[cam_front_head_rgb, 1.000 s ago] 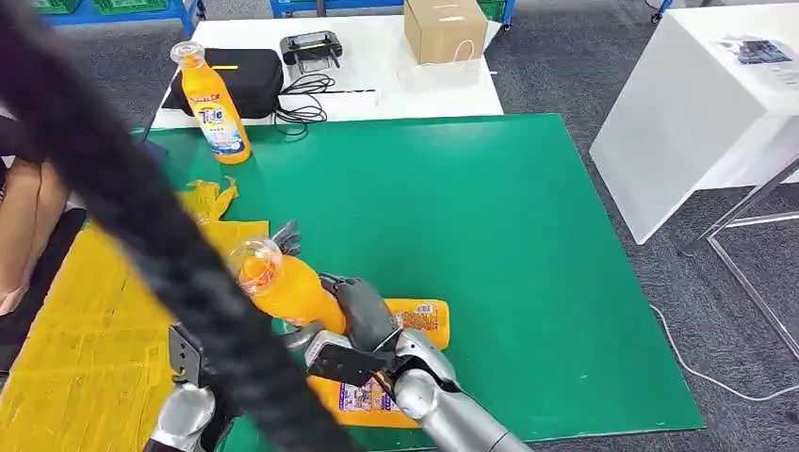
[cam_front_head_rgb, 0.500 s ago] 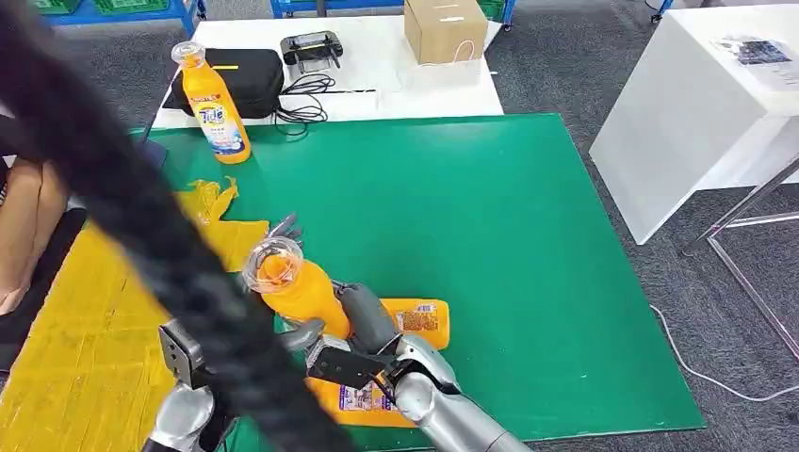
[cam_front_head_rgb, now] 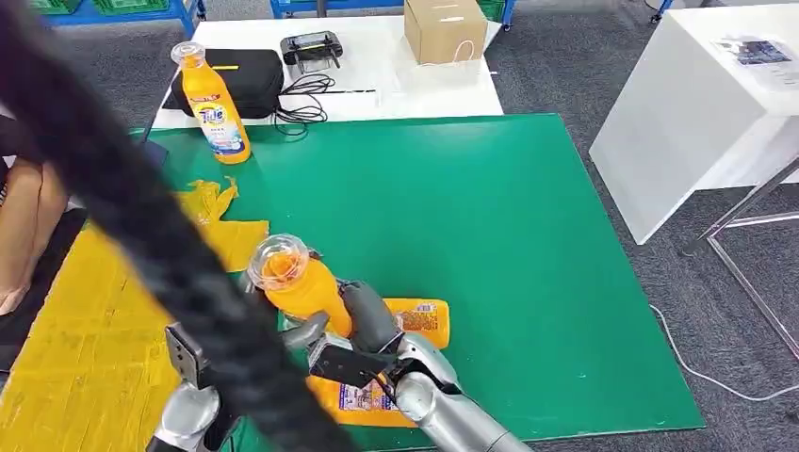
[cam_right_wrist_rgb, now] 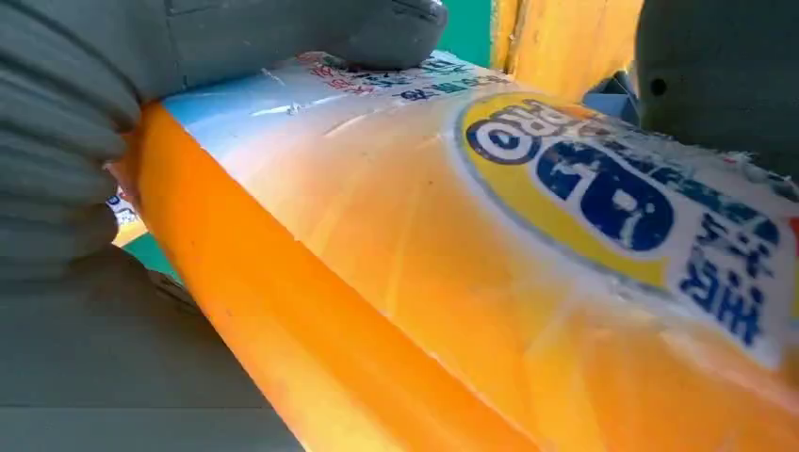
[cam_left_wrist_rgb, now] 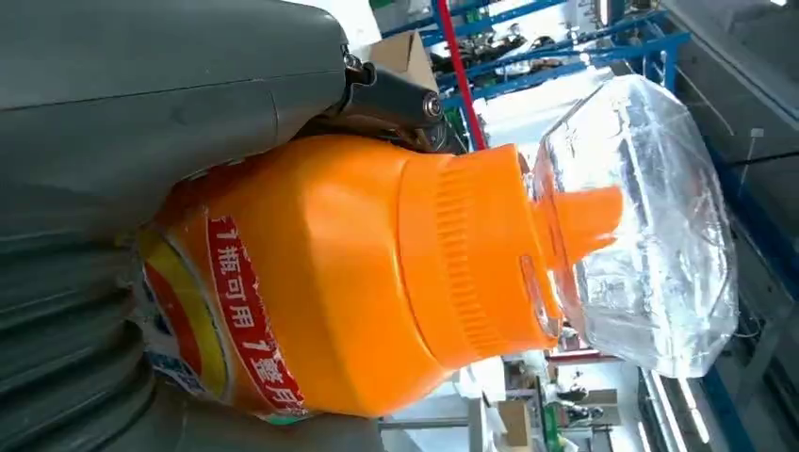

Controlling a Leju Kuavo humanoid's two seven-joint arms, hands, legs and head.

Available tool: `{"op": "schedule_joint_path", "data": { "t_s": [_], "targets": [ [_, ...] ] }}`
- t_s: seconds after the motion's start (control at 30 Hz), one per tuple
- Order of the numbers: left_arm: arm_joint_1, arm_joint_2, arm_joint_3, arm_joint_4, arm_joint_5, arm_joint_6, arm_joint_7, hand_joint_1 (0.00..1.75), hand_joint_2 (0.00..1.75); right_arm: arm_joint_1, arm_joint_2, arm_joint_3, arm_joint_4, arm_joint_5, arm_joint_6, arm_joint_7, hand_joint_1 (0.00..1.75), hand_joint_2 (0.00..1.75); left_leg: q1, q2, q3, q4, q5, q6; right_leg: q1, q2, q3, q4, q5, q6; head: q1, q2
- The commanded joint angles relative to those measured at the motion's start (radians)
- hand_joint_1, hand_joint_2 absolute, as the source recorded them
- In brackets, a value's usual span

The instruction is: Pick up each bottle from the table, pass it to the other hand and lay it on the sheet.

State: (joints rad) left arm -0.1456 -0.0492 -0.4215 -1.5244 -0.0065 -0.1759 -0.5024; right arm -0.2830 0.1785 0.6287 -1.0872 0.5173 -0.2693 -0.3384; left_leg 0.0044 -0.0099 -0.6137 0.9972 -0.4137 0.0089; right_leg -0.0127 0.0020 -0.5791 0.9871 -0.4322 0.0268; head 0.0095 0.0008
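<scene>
An orange bottle [cam_front_head_rgb: 303,294] with a clear cap is held up over the near edge of the green mat [cam_front_head_rgb: 471,207], cap pointing up and away. My right hand [cam_front_head_rgb: 367,325] grips its labelled lower body [cam_right_wrist_rgb: 471,264], thumb [cam_right_wrist_rgb: 283,33] on the label. My left hand [cam_front_head_rgb: 301,331] wraps the bottle's shoulder [cam_left_wrist_rgb: 358,273] just below the cap, its thumb [cam_left_wrist_rgb: 160,122] pressed on. Two more orange bottles lie on the mat under my right arm. A fourth [cam_front_head_rgb: 215,108] stands upright at the mat's far left corner. The yellow sheet [cam_front_head_rgb: 75,330] lies to the left.
A thick black cable [cam_front_head_rgb: 141,217] crosses the head view diagonally and hides part of my left arm. A person's leg [cam_front_head_rgb: 24,217] is at the left edge. A black case [cam_front_head_rgb: 247,75] and cardboard box [cam_front_head_rgb: 443,28] sit on the far white table; another white table [cam_front_head_rgb: 697,104] stands right.
The held bottle has tipped more upright and shifted slightly right. My left hand's fingers, spread beside the cap before, have closed around the bottle.
</scene>
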Motion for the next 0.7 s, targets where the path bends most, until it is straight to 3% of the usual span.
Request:
{"op": "schedule_joint_path", "data": {
  "t_s": [0.03, 0.17, 0.2, 0.23, 0.3, 0.4, 0.47, 0.57, 0.7],
  "targets": [
    [-0.022, -0.008, -0.058, 0.070, -0.010, 0.004, 0.006, 1.75, 1.75, -0.034, -0.014, 0.024, -0.035, -0.004, -0.003, -0.003, 1.75, 1.75, 0.001, 0.000, 0.003, 0.000, -0.001, 0.000, 0.001, -0.001, 0.003, -0.001, -0.001, -0.001, 0.000, 0.000],
    [-0.022, -0.002, -0.053, 0.059, -0.022, 0.021, 0.000, 1.75, 1.75, -0.022, -0.016, 0.008, -0.064, -0.015, -0.028, -0.013, 1.75, 1.75, 0.000, 0.000, 0.003, 0.000, -0.001, 0.000, 0.001, -0.001, 0.003, -0.001, -0.001, -0.001, 0.000, 0.000],
    [-0.022, 0.006, -0.042, 0.045, -0.028, 0.038, -0.005, 1.75, 1.75, -0.010, -0.022, -0.011, -0.099, -0.023, -0.057, -0.021, 0.37, 1.75, 0.001, 0.000, 0.003, 0.000, -0.002, 0.000, 0.001, -0.001, 0.004, -0.001, -0.001, -0.001, 0.000, 0.000],
    [-0.022, 0.016, -0.029, 0.033, -0.033, 0.050, -0.007, 1.75, 1.75, -0.003, -0.031, -0.023, -0.124, -0.027, -0.067, -0.022, 0.00, 1.75, 0.002, 0.000, 0.004, 0.001, -0.002, 0.000, 0.002, -0.001, 0.006, -0.001, -0.002, -0.001, 0.000, 0.000],
    [-0.024, 0.050, 0.033, -0.021, -0.132, 0.168, -0.006, 1.75, 1.75, 0.039, -0.065, -0.058, -0.238, -0.021, -0.100, -0.017, 0.00, 1.75, 0.001, 0.000, 0.002, 0.001, -0.002, 0.000, 0.002, -0.001, 0.003, -0.001, -0.001, -0.001, 0.000, 0.000],
    [-0.064, 0.105, 0.130, -0.048, -0.222, 0.227, 0.029, 1.75, 1.75, 0.092, -0.106, -0.104, -0.369, 0.026, -0.129, -0.012, 0.00, 1.75, 0.002, 0.000, 0.002, 0.001, -0.002, 0.000, 0.002, -0.001, 0.003, 0.000, -0.001, -0.001, 0.000, 0.000],
    [-0.145, 0.190, 0.164, 0.014, -0.490, 0.310, 0.117, 1.75, 1.75, 0.116, -0.139, -0.134, -0.441, 0.068, -0.117, 0.020, 0.00, 1.75, 0.001, -0.001, 0.000, 0.001, 0.000, -0.001, 0.001, -0.001, 0.001, 0.000, -0.001, -0.001, 0.000, 0.000],
    [-0.259, 0.256, 0.188, 0.169, -0.816, 0.391, 0.222, 1.75, 1.75, 0.123, -0.169, -0.161, -0.489, 0.142, -0.088, 0.057, 0.00, 1.75, 0.003, -0.003, 0.003, 0.002, -0.001, -0.001, 0.003, -0.005, 0.005, 0.000, -0.002, -0.002, 0.000, 0.000],
    [-0.299, 0.312, 0.197, 0.248, -0.911, 0.391, 0.235, 1.75, 1.75, 0.112, -0.175, -0.156, -0.501, 0.186, -0.083, 0.067, 0.00, 1.75, 0.002, -0.001, 0.003, 0.000, 0.001, -0.002, 0.001, -0.002, 0.003, 0.000, 0.000, -0.002, 0.000, 0.000]
  ]
}}
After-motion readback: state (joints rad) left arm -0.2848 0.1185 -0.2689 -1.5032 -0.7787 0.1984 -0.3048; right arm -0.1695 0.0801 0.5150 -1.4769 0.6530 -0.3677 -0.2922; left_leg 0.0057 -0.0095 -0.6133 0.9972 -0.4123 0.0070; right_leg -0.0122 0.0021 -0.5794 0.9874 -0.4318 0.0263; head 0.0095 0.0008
